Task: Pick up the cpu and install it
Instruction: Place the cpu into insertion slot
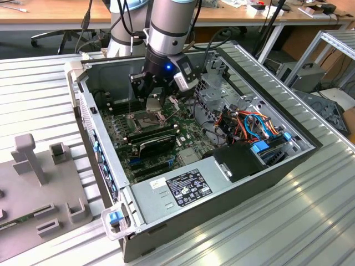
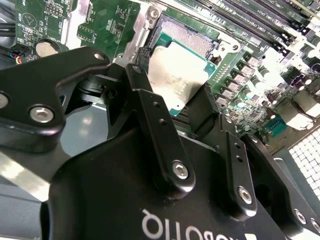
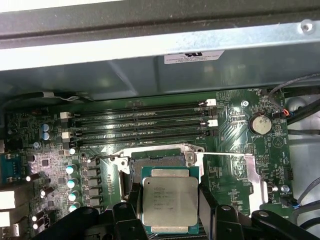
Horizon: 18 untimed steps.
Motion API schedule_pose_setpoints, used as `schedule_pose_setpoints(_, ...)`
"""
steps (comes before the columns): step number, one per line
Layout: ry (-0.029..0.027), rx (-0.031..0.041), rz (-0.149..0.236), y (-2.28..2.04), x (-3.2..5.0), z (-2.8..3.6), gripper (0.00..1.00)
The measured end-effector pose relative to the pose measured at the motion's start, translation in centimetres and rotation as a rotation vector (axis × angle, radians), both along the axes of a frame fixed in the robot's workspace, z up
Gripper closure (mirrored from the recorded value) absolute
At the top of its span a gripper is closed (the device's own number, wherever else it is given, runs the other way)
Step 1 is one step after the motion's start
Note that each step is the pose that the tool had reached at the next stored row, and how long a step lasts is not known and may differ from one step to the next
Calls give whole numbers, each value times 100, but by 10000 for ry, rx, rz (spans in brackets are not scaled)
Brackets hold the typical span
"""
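Arm reaches down into the open computer case (image 1: 277,83), which lies on its side on the ribbed metal table (image 1: 310,221). The tool (image 1: 151,106) hangs low over the green board (image 1: 188,138), toward the far end of the case in the exterior view. In the first wrist view the cpu (image 3: 170,201) sits between the two black fingers (image 3: 207,200), silver top facing the camera, one finger against each of two opposite edges; I log the tool as clenched on the cpu. The chip is over the socket (image 3: 155,161), whose pin field shows just past the chip's far edge. I cannot tell whether the chip touches the socket or hangs just above it. The second wrist view gives the same grip from the other side, with the chip's green rim (image 2: 167,107) showing against one finger. The hinged metal frame (image 3: 235,170) lies swung open beside the socket. Four memory slots (image 3: 145,125) run parallel beyond the socket, and a coin battery (image 3: 259,123) lies near their end. The grey power supply box (image 1: 183,188) fills the near end of the case. A grey fixture block (image 1: 33,183) rests on the table at the exterior view's left.
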State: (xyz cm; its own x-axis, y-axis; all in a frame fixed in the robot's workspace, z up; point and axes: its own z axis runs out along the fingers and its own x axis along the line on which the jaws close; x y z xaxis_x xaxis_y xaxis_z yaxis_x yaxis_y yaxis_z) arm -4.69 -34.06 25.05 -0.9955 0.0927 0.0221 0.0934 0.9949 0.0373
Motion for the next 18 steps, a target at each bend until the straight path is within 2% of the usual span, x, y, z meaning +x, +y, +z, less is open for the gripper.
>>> schedule_pose_setpoints(18,1,-2,-205,5,0,-16,45)
